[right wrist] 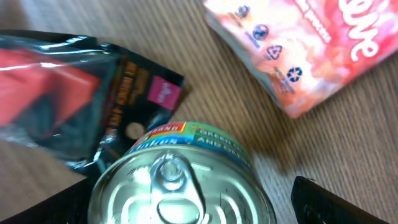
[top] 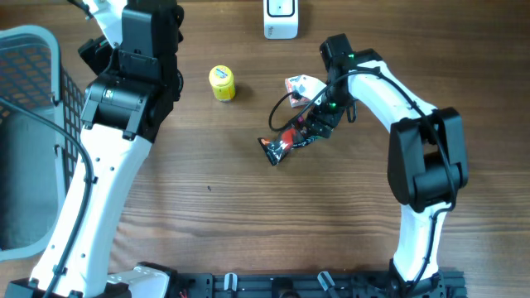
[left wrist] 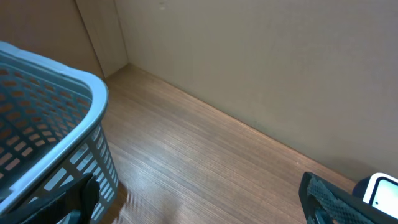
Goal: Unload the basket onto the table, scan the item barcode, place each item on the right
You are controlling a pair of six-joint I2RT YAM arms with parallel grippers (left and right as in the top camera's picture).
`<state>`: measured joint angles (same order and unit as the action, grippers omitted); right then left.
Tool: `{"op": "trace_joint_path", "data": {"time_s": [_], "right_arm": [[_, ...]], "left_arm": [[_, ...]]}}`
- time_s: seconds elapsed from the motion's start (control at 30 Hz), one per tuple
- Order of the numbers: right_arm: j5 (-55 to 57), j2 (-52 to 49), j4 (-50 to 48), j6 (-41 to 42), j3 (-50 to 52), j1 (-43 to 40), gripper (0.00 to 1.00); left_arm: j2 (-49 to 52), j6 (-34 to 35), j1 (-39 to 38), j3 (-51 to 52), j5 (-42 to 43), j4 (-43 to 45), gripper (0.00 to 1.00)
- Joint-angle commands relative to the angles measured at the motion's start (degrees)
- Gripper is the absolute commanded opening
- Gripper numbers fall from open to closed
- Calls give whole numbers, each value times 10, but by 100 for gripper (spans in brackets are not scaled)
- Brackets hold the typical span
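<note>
A tin can (right wrist: pixel 180 180) with a silver pull-tab lid and a blue-green label stands between the fingers of my right gripper (right wrist: pixel 194 208). The gripper is open, and wood shows between the can and the right finger (right wrist: pixel 336 202). In the overhead view my right gripper (top: pixel 319 124) hangs over the cluster of items and hides the can. A white scanner (top: pixel 281 18) stands at the table's far edge. My left gripper (left wrist: pixel 202 214) is open and holds nothing, near the table's back left by the basket (left wrist: pixel 50 106).
A black and red pouch (top: pixel 281 147) lies just left of the can. A pink tissue pack (top: pixel 302 85) lies behind it. A yellow can (top: pixel 222 83) stands further left. The grey basket (top: pixel 33 50) fills the left edge. A wall backs the table.
</note>
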<state>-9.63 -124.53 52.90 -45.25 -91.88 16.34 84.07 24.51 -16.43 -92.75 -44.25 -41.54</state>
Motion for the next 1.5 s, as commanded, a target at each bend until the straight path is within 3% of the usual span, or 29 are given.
{"op": "trace_joint_path", "data": {"time_s": [0.0,0.37,0.5,1.1,1.47], "right_arm": [[25,-42,-9,19,7,1,97],[41,-56,-13,19,7,2,89],[64,-56,-10,33,7,2,96],[97,-56,11,32,7,1,89],[70,-56,-1,30,7,2,93]], "left_arm": [[-8,-2,2,-7,3,3,100],[-8,-2,2,-7,3,3,100],[-8,-2,2,-7,3,3,100],[-8,-2,2,-7,2,3,100],[-8,-2,2,-7,3,3,100]]}}
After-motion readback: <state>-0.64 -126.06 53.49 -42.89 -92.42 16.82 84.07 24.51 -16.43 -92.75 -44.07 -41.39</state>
